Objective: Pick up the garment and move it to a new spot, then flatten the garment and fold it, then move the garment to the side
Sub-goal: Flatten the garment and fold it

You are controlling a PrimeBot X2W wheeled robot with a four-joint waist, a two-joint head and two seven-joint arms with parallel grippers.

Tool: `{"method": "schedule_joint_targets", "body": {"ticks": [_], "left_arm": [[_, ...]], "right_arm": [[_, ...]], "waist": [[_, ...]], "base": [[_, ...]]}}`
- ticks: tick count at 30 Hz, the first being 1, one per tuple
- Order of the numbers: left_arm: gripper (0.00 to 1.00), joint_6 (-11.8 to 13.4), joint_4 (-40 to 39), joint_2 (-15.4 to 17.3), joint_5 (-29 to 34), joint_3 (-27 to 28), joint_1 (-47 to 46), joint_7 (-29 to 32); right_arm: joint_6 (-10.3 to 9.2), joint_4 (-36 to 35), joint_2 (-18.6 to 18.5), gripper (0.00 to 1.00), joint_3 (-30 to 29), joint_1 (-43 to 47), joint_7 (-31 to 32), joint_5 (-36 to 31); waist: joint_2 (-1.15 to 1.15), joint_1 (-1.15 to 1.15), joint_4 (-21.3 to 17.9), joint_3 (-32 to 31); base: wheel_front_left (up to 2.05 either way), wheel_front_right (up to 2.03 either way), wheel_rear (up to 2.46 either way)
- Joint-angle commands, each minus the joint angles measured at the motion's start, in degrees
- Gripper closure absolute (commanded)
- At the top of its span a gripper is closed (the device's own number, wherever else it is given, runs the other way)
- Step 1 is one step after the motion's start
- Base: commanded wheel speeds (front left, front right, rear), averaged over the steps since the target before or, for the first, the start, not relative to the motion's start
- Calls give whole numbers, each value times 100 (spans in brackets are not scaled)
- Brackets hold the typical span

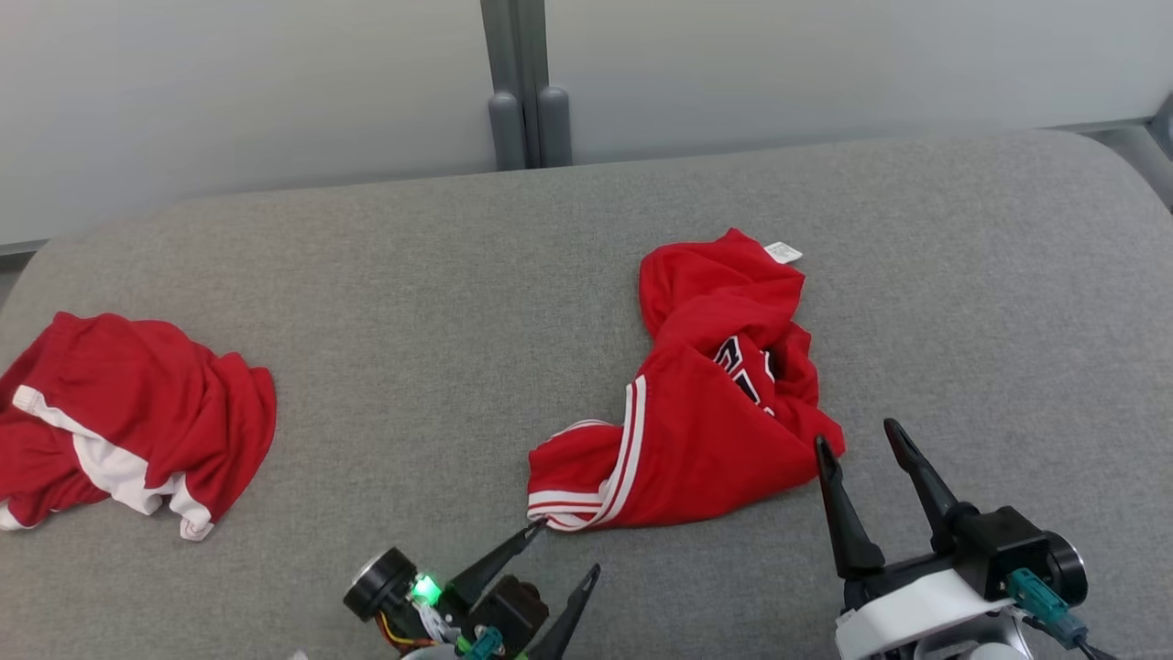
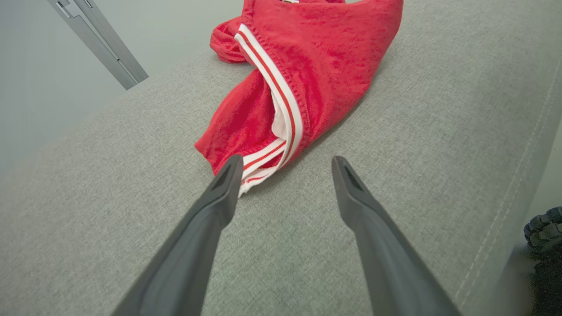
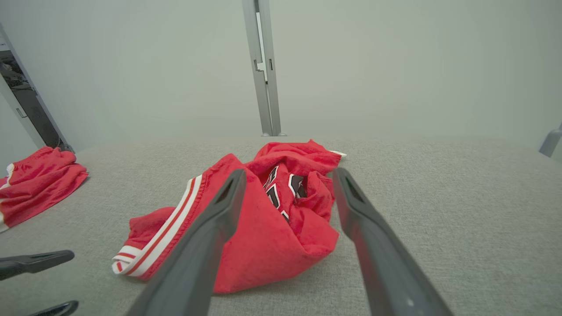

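Red garment (image 1: 696, 431) lies crumpled right of centre on the grey fabric-covered table (image 1: 412, 302), not flattened, not folded. Red-and-white striped trim runs along its near-left hem; dark lettering shows in a fold near the middle; small white label (image 1: 783, 251) at the far end. Left end effector (image 1: 568, 546) sits low at the near edge, fingers spread wide, nothing between them. In the left wrist view (image 2: 286, 162) one fingertip (image 2: 230, 169) is right at the striped hem corner; actual contact cannot be told. Right end effector (image 1: 855, 433) is at the garment's near-right corner, also wide open and gripping nothing; in the right wrist view (image 3: 290, 172) the cloth bunches just ahead of its two fingers. Second red garment with white panels (image 1: 128, 422) lies heaped at the table's far left, well apart from the first. Behind the table: pale wall panels and a grey upright post (image 1: 527, 92).
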Motion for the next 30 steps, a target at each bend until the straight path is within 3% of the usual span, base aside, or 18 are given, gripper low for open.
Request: {"method": "schedule_joint_targets", "body": {"ticks": [1,18,19,20,25,30], "left_arm": [[0,4,109,45,96,-44,-244,-2],[2,7,684,213,36,-523,-1155,-2],[77,5,668,224,32,-563,-1194,-2],[100,5,653,223,8,-579,-1227,-2],[100,-15,261,181,-378,-833,-1379,-3],[100,-16,-522,112,-1795,-1078,-1680,-3]], "right_arm": [[-10,-26,-9,0,16,-120,-1,-39],[-10,-75,-7,0,29,-539,-1,11],[-10,-78,-7,0,50,-569,-1,31],[-10,-82,-7,0,57,-592,-1,48],[-10,-63,-9,0,-16,-625,-1,182],[-10,-71,-7,0,-107,-607,-1,269]], "waist": [[0,0,-204,265],[0,0,-765,967],[0,0,-799,989],[0,0,-824,1010],[0,0,-1014,1043],[0,0,-1260,973]], "base": [[0,0,0],[0,0,0],[0,0,0],[0,0,0],[0,0,0],[0,0,0]]}}
